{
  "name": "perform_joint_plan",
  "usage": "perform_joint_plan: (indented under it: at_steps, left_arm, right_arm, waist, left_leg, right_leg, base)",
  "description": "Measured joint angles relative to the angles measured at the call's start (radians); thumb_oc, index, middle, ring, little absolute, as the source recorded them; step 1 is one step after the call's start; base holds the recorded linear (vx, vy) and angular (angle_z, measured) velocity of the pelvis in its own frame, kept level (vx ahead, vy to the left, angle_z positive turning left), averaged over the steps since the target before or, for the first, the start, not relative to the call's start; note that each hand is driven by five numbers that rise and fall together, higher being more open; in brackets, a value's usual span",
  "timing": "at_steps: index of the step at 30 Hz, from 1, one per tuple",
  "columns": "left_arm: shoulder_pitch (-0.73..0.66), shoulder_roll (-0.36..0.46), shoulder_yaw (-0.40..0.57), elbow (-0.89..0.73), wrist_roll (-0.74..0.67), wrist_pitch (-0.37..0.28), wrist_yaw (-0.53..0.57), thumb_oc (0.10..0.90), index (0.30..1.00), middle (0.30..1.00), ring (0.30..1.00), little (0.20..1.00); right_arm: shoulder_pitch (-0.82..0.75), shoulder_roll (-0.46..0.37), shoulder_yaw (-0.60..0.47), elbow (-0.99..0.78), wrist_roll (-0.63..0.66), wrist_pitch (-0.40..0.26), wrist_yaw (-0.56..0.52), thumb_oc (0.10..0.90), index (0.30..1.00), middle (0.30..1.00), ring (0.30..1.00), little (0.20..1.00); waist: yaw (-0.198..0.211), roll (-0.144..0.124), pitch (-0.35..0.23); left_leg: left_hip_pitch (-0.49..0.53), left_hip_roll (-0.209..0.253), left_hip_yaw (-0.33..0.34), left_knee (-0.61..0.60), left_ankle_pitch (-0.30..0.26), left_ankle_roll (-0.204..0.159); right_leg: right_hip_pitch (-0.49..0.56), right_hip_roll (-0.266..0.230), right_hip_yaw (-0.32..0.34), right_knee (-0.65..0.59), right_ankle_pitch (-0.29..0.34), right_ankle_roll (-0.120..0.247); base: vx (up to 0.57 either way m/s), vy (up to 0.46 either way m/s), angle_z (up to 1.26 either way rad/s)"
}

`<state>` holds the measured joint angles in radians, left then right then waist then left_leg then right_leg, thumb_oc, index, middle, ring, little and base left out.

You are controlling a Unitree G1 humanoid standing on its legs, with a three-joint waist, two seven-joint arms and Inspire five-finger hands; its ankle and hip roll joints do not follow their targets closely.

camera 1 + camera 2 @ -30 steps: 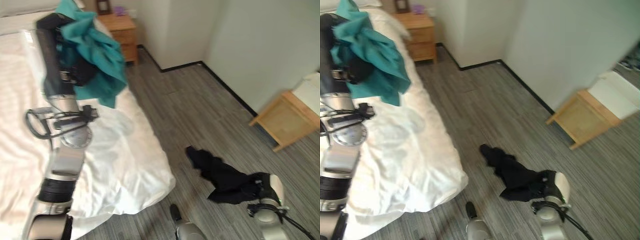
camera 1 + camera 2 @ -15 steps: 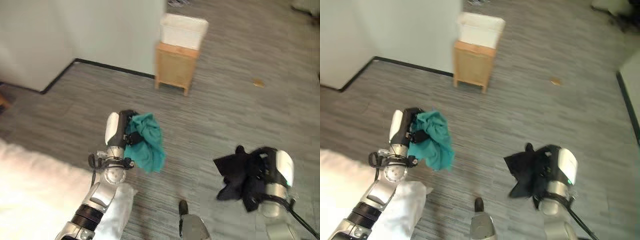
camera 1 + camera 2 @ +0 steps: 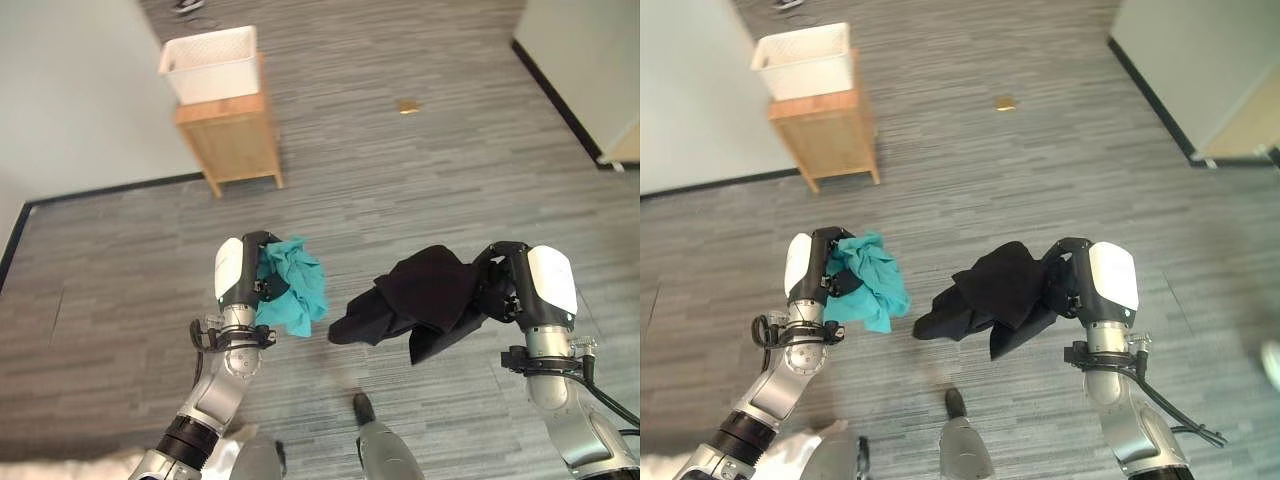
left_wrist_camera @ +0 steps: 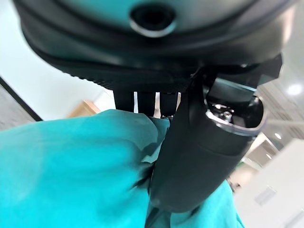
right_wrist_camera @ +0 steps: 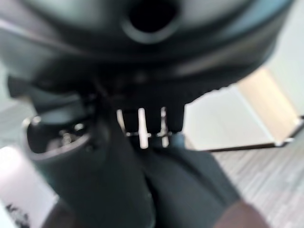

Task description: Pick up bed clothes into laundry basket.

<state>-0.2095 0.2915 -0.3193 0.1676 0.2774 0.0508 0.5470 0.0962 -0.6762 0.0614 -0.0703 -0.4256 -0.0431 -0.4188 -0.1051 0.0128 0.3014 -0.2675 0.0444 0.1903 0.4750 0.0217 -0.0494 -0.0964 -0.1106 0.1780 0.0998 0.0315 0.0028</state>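
My left hand [image 3: 250, 272] is shut on a bunched teal garment [image 3: 293, 287], held in the air above the grey floor; the cloth also shows under its thumb [image 4: 199, 161] as teal garment [image 4: 71, 175]. A black garment [image 3: 425, 298] hangs from my right hand [image 3: 503, 285], which is shut on it at about the same height. The black garment [image 5: 190, 190] bulges past that hand's fingers. The white laundry basket [image 3: 212, 65] stands far off on a small wooden cabinet [image 3: 231, 145] by the wall.
A light wall [image 3: 70, 100] with a dark skirting runs along the left. Another wall corner [image 3: 580, 60] is at the far right. A small brown scrap [image 3: 407, 105] lies on the floor. A bit of white bedding [image 3: 110, 465] shows at the lower left edge.
The camera has swung round, so the basket and cabinet now sit at the upper left. Both hands still hold their garments; the black one is lifted higher and spread toward the middle.
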Motion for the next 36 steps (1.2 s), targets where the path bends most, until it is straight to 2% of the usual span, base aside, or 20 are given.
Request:
perform_joint_plan:
  at_steps: [1,2,3,4,6,8,11,14,16,18,19,22,23,25,27,29,31,32,35,36]
  left_arm:
    - [0.003,-0.032,0.0,0.026,0.001,0.001,0.002,0.4,0.3,0.3,0.3,0.3]
    - [0.02,-0.076,0.004,0.062,0.004,0.0,0.003,0.4,0.3,0.3,0.3,0.3]
    - [0.035,-0.068,0.021,0.073,0.008,0.004,0.005,0.4,0.3,0.3,0.3,0.3]
    - [0.047,-0.058,0.028,0.071,0.013,0.004,0.008,0.4,0.3,0.3,0.3,0.3]
    - [0.018,-0.083,0.027,0.066,0.016,0.011,0.011,0.4,0.3,0.3,0.3,0.3]
    - [0.047,-0.095,0.008,0.051,0.018,0.019,0.002,0.4,0.3,0.3,0.3,0.3]
    - [0.073,-0.083,0.016,0.055,0.018,0.038,0.003,0.4,0.3,0.3,0.3,0.3]
    - [0.106,-0.076,-0.006,0.089,0.018,0.059,-0.008,0.4,0.3,0.3,0.3,0.3]
    - [0.108,-0.044,-0.03,0.098,0.017,0.077,-0.017,0.4,0.3,0.3,0.3,0.3]
    - [0.091,-0.038,-0.027,0.099,0.02,0.09,-0.022,0.4,0.3,0.3,0.3,0.3]
    - [0.071,-0.032,-0.028,0.11,0.047,0.097,-0.026,0.4,0.3,0.3,0.3,0.3]
    - [0.019,0.005,-0.027,0.153,0.131,0.096,-0.03,0.4,0.3,0.3,0.3,0.3]
    - [-0.001,0.025,-0.03,0.196,0.156,0.099,-0.033,0.4,0.3,0.3,0.3,0.3]
    - [-0.002,0.033,-0.018,0.257,0.172,0.109,-0.036,0.4,0.3,0.3,0.3,0.3]
    - [-0.003,0.032,-0.017,0.297,0.181,0.123,-0.039,0.4,0.3,0.3,0.3,0.3]
    - [0.004,0.029,-0.012,0.309,0.212,0.12,-0.039,0.4,0.3,0.3,0.3,0.3]
    - [0.012,0.018,0.001,0.303,0.216,0.101,-0.04,0.4,0.3,0.3,0.3,0.3]
    - [0.012,0.025,0.008,0.29,0.214,0.095,-0.041,0.4,0.3,0.3,0.3,0.3]
    - [0.026,0.031,0.026,0.287,0.178,0.09,-0.041,0.4,0.3,0.3,0.3,0.3]
    - [0.049,0.024,0.029,0.294,0.152,0.094,-0.045,0.4,0.3,0.3,0.3,0.3]
  right_arm:
    - [0.029,-0.03,0.028,-0.01,0.0,0.003,0.0,0.4,0.3,0.3,0.3,0.3]
    - [0.068,-0.087,0.063,-0.022,-0.001,0.006,0.002,0.4,0.3,0.3,0.3,0.3]
    - [0.079,-0.06,0.108,-0.029,-0.002,0.011,0.013,0.4,0.3,0.3,0.3,0.3]
    - [0.1,-0.043,0.132,-0.034,-0.008,0.004,0.012,0.4,0.3,0.3,0.3,0.3]
    - [0.095,-0.059,0.132,-0.025,-0.011,0.021,0.018,0.4,0.3,0.3,0.3,0.3]
    - [0.094,-0.039,0.119,-0.018,-0.012,0.052,0.026,0.4,0.3,0.3,0.3,0.3]
    - [0.103,0.011,0.118,-0.02,-0.034,0.052,0.029,0.4,0.3,0.3,0.3,0.3]
    - [0.134,0.06,0.113,-0.014,-0.051,0.055,0.043,0.4,0.3,0.3,0.3,0.3]
    - [0.131,0.081,0.103,-0.018,-0.063,0.055,0.042,0.4,0.3,0.3,0.3,0.3]
    - [0.125,0.078,0.093,-0.029,-0.066,0.054,0.044,0.4,0.3,0.3,0.3,0.3]
    - [0.134,0.079,0.085,-0.027,-0.066,0.051,0.046,0.4,0.3,0.3,0.3,0.3]
    - [0.16,0.079,0.075,-0.03,-0.061,0.044,0.046,0.4,0.3,0.3,0.3,0.3]
    - [0.16,0.082,0.074,-0.03,-0.057,0.044,0.046,0.4,0.3,0.3,0.3,0.3]
    - [0.117,0.091,0.07,0.019,-0.057,0.043,0.049,0.4,0.3,0.3,0.3,0.3]
    - [0.1,0.083,0.044,0.015,-0.055,0.049,0.055,0.4,0.3,0.3,0.3,0.3]
    - [0.113,0.074,0.027,0.028,-0.053,0.05,0.068,0.4,0.3,0.3,0.3,0.3]
    - [0.113,0.077,0.002,0.057,-0.035,0.046,0.077,0.4,0.3,0.3,0.3,0.3]
    - [0.109,0.074,0.004,0.058,-0.021,0.047,0.083,0.4,0.3,0.3,0.3,0.3]
    - [0.071,0.094,0.015,0.064,0.002,0.057,0.092,0.4,0.3,0.3,0.3,0.3]
    - [0.045,0.101,0.023,0.066,0.008,0.056,0.09,0.4,0.3,0.3,0.3,0.3]
  waist:
    - [-0.001,0.07,-0.031]
    - [0.011,0.197,-0.088]
    - [0.06,0.18,-0.099]
    - [0.029,0.141,-0.108]
    - [0.004,0.108,-0.083]
    - [0.044,0.116,-0.094]
    - [0.04,0.066,-0.101]
    - [0.025,0.026,-0.102]
    - [0.006,0.029,-0.095]
    - [-0.025,0.056,-0.066]
    - [-0.071,0.083,-0.04]
    - [-0.13,0.046,-0.032]
    - [-0.131,0.006,-0.051]
    - [-0.126,0.009,-0.052]
    - [-0.153,0.036,-0.056]
    - [-0.186,0.036,-0.052]
    - [-0.175,0.03,-0.051]
    - [-0.156,-0.003,-0.037]
    - [-0.059,-0.079,0.001]
    - [-0.05,-0.075,0.009]
  left_leg:
    - [-0.001,0.018,0.057,-0.165,-0.019,-0.01]
    - [-0.022,0.085,0.046,-0.298,-0.107,-0.01]
    - [0.019,0.081,0.075,-0.321,-0.014,-0.031]
    - [0.019,0.076,0.146,-0.316,-0.02,-0.046]
    - [0.014,0.045,0.228,-0.297,-0.042,-0.03]
    - [0.074,0.023,0.222,-0.366,-0.044,0.0]
    - [0.153,-0.063,0.199,-0.44,0.063,0.143]
    - [0.252,-0.095,0.091,-0.485,0.029,0.166]
    - [0.292,-0.089,0.019,-0.515,0.028,0.163]
    - [0.322,-0.042,-0.063,-0.526,0.013,0.148]
    - [0.334,0.02,-0.143,-0.521,0.002,0.125]
    - [0.388,0.066,-0.2,-0.547,-0.039,0.13]
    - [0.41,0.081,-0.203,-0.569,-0.056,0.067]
    - [0.424,0.085,-0.224,-0.418,-0.18,-0.091]
    - [0.422,0.072,-0.239,-0.304,-0.235,-0.1]
    - [0.504,0.083,-0.257,-0.322,-0.185,-0.12]
    - [0.438,0.094,-0.235,0.081,0.053,-0.11]
    - [0.357,0.105,-0.224,0.21,0.11,-0.093]
    - [0.196,0.086,-0.094,0.392,0.065,-0.057]
    - [0.133,0.066,-0.096,0.358,0.038,-0.051]
  right_leg:
    - [0.003,0.032,-0.041,-0.002,-0.018,0.043]
    - [-0.008,0.145,-0.023,0.046,-0.084,0.084]
    - [-0.083,0.161,0.011,0.298,-0.203,0.101]
    - [-0.086,0.15,-0.031,0.446,-0.317,0.08]
    - [0.08,0.101,-0.056,0.229,-0.363,0.0]
    - [0.139,0.081,-0.031,0.129,-0.344,0.029]
    - [0.205,0.034,-0.047,0.171,-0.373,0.094]
    - [0.011,0.033,-0.059,0.731,-0.308,0.221]
    - [-0.069,0.009,-0.092,0.832,-0.317,0.168]
    - [-0.175,0.028,-0.089,0.776,-0.353,0.104]
    - [-0.212,0.112,-0.057,0.657,-0.376,0.079]
    - [-0.249,0.095,0.007,0.144,-0.238,0.148]
    - [-0.269,0.046,-0.052,0.057,-0.151,0.191]
    - [-0.282,0.055,-0.144,0.128,-0.051,0.206]
    - [-0.259,0.074,-0.169,0.145,-0.043,0.189]
    - [-0.198,0.112,-0.204,0.184,-0.087,0.093]
    - [-0.13,0.159,-0.234,0.183,-0.108,-0.05]
    - [-0.099,0.158,-0.221,0.164,-0.097,-0.107]
    - [-0.001,0.141,-0.141,0.048,-0.009,-0.08]
    - [0.034,0.119,-0.171,0.036,-0.119,0.121]
  base:
    - [0.65,-0.081,-0.92]
    - [0.66,-0.102,-1.51]
    - [0.64,-0.114,-1.02]
    - [0.69,-0.091,-0.29]
    - [0.83,-0.068,0.84]
    - [0.63,-0.129,0.15]
    - [0.5,-0.17,0.38]
    - [0.75,-0.257,0.7]
    - [0.44,-0.218,0.81]
    - [0.72,-0.525,1.07]
    - [0.6,-0.426,1.68]
    - [0.74,-0.426,1.65]
    - [0.57,-0.377,1.08]
    - [0.53,-0.437,0.38]
    - [0.43,-0.418,0.38]
    - [0.53,-0.593,0.74]
    - [0.58,-0.705,0.39]
    - [0.42,-0.458,0.1]
    - [0.49,-0.191,-0.62]
    - [0.67,-0.005,-0.58]
